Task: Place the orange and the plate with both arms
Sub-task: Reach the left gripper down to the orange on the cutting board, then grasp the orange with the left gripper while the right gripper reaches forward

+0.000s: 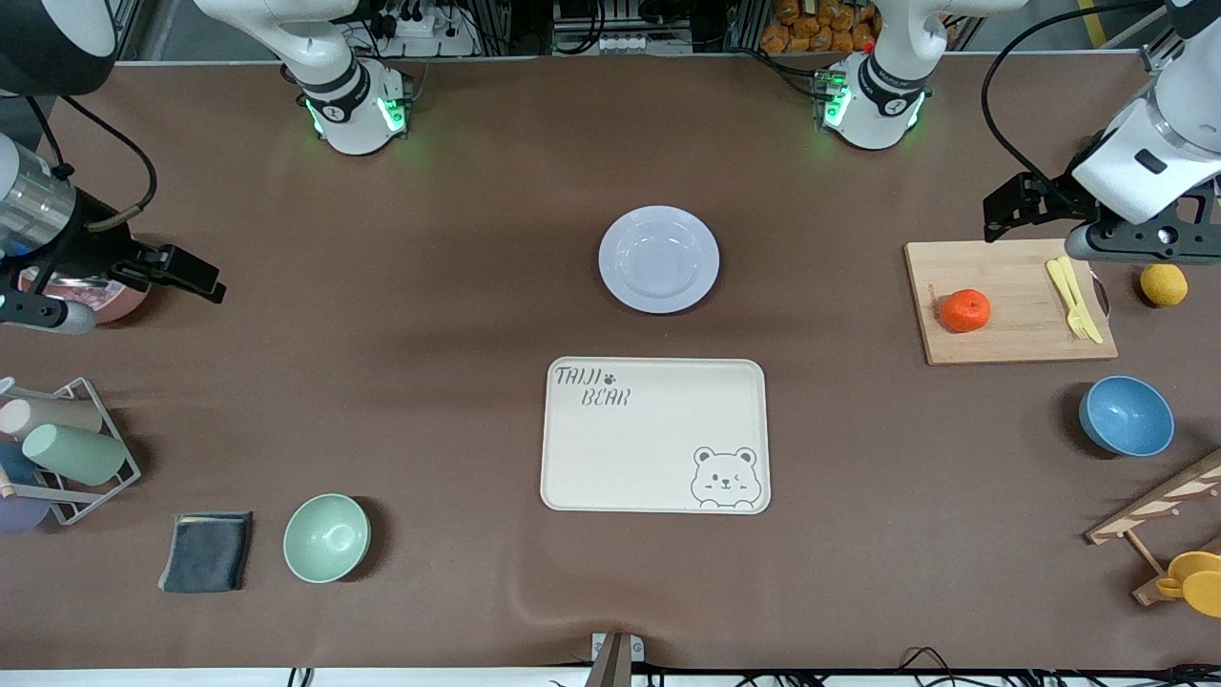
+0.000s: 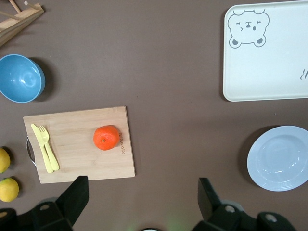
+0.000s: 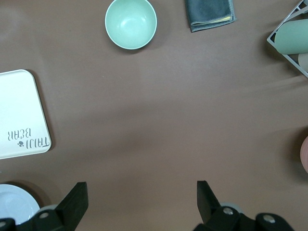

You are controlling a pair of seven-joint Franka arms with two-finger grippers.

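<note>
The orange (image 1: 965, 310) lies on a wooden cutting board (image 1: 1016, 329) toward the left arm's end of the table; it also shows in the left wrist view (image 2: 106, 137). The white plate (image 1: 658, 259) lies mid-table, farther from the front camera than the cream bear tray (image 1: 654, 435); it also shows in the left wrist view (image 2: 285, 158) and partly in the right wrist view (image 3: 14, 202). My left gripper (image 1: 1000, 218) is open and empty, up in the air over the board's edge (image 2: 142, 195). My right gripper (image 1: 196, 279) is open and empty over bare table (image 3: 142, 197).
A yellow fork (image 1: 1075, 298) lies on the board, a lemon (image 1: 1164, 284) beside it. A blue bowl (image 1: 1127, 415) and wooden rack (image 1: 1159, 506) are nearer the camera. At the right arm's end are a pink pot (image 1: 95, 301), a cup rack (image 1: 67, 448), a grey cloth (image 1: 207, 551) and a green bowl (image 1: 326, 537).
</note>
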